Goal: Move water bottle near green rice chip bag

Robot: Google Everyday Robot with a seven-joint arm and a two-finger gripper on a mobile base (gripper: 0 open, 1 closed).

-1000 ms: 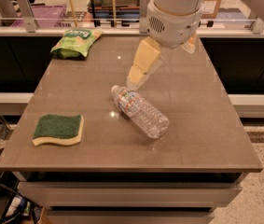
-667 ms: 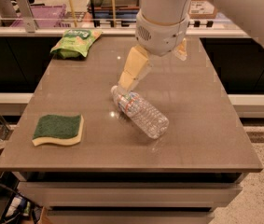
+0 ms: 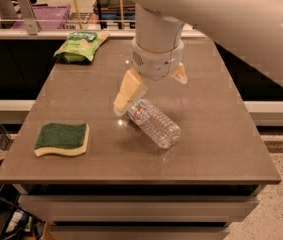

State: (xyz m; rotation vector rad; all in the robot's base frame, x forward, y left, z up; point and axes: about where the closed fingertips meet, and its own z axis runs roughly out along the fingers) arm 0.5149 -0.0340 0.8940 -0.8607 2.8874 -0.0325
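1. A green-and-yellow sponge (image 3: 61, 138) lies at the tabletop's (image 3: 221, 134) front left.
2. The green rice chip bag (image 3: 81, 45) sits at the far-left corner.
3. The claw (image 3: 151, 91) hangs open mid-tabletop, one finger by the bottle's cap.
4. The water bottle (image 3: 153, 124) lies on its side, well apart from the bag.

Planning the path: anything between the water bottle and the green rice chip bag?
Nothing visible lies between the water bottle and the green rice chip bag. The end effector hangs over the bottle's cap end.

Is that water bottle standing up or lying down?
Lying down: the water bottle rests on its side on the table, cap end right by the gripper.
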